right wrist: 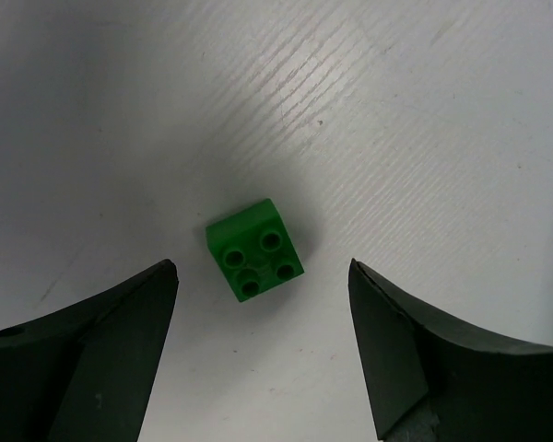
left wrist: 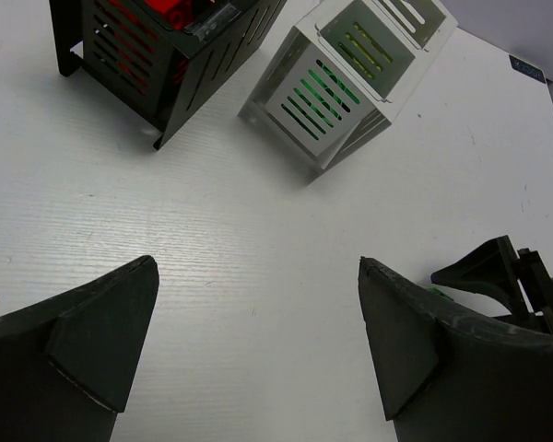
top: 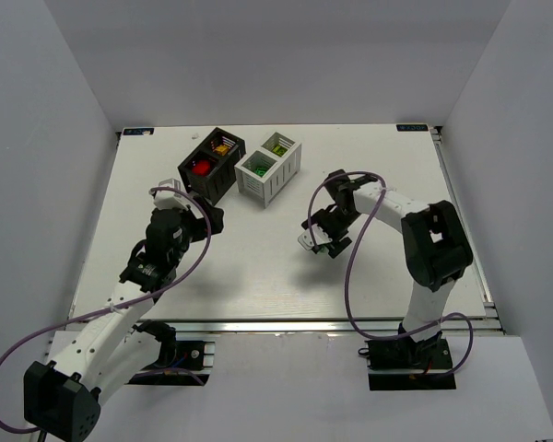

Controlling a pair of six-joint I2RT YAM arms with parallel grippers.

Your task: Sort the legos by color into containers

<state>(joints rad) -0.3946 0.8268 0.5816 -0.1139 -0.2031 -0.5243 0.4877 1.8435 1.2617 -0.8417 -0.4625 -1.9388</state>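
Note:
A green lego point(right wrist: 255, 249) lies studs up on the white table, between the tips of my right gripper point(right wrist: 262, 267), which is open around it and not touching it. In the top view the right gripper point(top: 315, 241) partly hides this brick. My left gripper point(left wrist: 258, 262) is open and empty over bare table, just in front of the black container point(top: 212, 164). That container holds red legos point(top: 201, 168) and orange-yellow ones point(top: 223, 145). The white container point(top: 269, 168) holds green legos point(top: 256, 168) and yellow-green ones point(top: 278, 145).
Both containers stand side by side at the back middle of the table point(top: 396, 184). In the left wrist view the black container point(left wrist: 166, 55) and white container point(left wrist: 341, 83) are ahead, and the right gripper point(left wrist: 507, 276) shows at the right edge.

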